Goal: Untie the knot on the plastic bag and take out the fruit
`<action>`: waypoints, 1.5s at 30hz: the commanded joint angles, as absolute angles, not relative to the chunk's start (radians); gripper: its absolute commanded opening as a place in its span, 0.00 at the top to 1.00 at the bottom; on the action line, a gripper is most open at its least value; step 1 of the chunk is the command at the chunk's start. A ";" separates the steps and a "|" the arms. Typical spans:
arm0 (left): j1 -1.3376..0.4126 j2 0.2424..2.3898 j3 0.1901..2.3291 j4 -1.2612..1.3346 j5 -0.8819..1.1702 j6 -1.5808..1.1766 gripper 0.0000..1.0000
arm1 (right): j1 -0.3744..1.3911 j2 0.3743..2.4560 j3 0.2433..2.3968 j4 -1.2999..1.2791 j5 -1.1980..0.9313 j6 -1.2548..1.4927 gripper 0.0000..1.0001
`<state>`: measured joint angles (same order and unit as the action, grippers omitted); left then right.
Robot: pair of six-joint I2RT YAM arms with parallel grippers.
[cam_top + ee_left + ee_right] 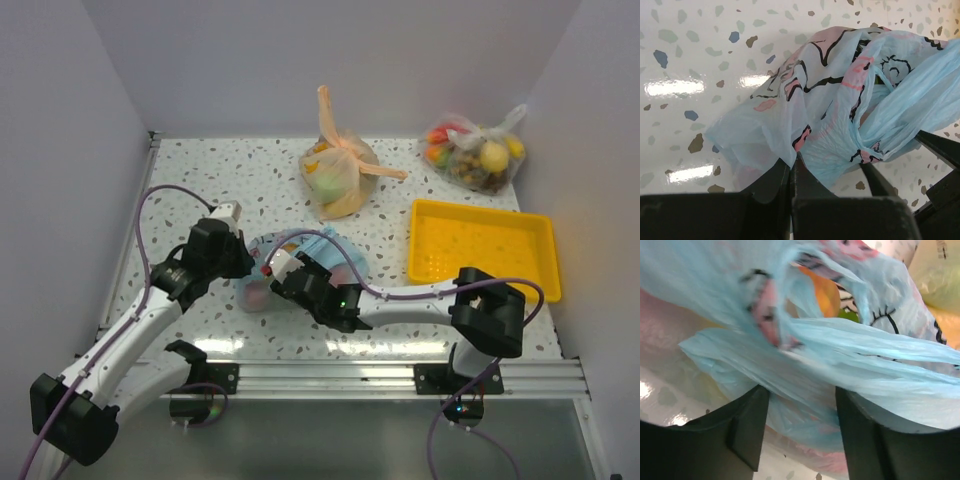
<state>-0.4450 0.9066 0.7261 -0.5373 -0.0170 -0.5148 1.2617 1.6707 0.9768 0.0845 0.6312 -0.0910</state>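
While both arms reach inward in the overhead view, a thin translucent light blue bag (340, 255) with pink cartoon prints lies on the speckled white table (200, 180). The left gripper (243, 262) meets the bag's left end. The right gripper (272, 268) sits on top of the bag, just beside the left one. A shallow yellow plastic tray (480, 250) lies to the right of the bag. A tied orange translucent bag (340, 175) stands behind the bag, and a clear bag of toy food (475, 155) sits further back and right.

From the left wrist, the light blue bag (825, 100) fills the centre, with its knot (862, 142) a twisted waist of blue film at the right. The left gripper (792, 162) has its fingers pressed together at the bag's near edge; whether film is caught between them cannot be told. Two dark fingers (875, 180) of the other gripper straddle the knot.

From the right wrist, the right gripper (802, 405) has its fingers spread, a stretched band of the light blue bag (880, 355) running between them. Fruit (825, 292), orange and green, shows through the film behind.
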 commanded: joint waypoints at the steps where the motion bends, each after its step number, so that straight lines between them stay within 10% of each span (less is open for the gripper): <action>1: -0.437 0.876 0.727 -0.561 -0.089 -0.508 1.00 | 1.194 1.628 0.936 0.109 0.730 0.064 0.44; 8: -0.437 0.890 0.710 -0.577 -0.170 -0.492 1.00 | 1.051 1.431 0.851 0.048 0.654 0.167 1.00; 19: -0.413 1.084 0.899 -0.499 -0.275 -0.387 1.00 | 0.922 1.062 0.928 -0.136 0.486 0.290 1.00; 29: -0.413 1.036 1.049 -0.450 -0.027 -0.426 0.21 | 0.923 1.098 1.092 -0.252 0.293 0.299 1.00; 45: -0.781 1.011 0.908 -0.307 -0.293 -0.558 0.13 | 0.923 1.101 1.088 -0.238 0.242 0.307 1.00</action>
<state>-0.7593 0.9741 0.9085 -0.4007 -0.1974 -0.5610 0.9226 1.1099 1.0603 -0.2562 0.2657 0.2916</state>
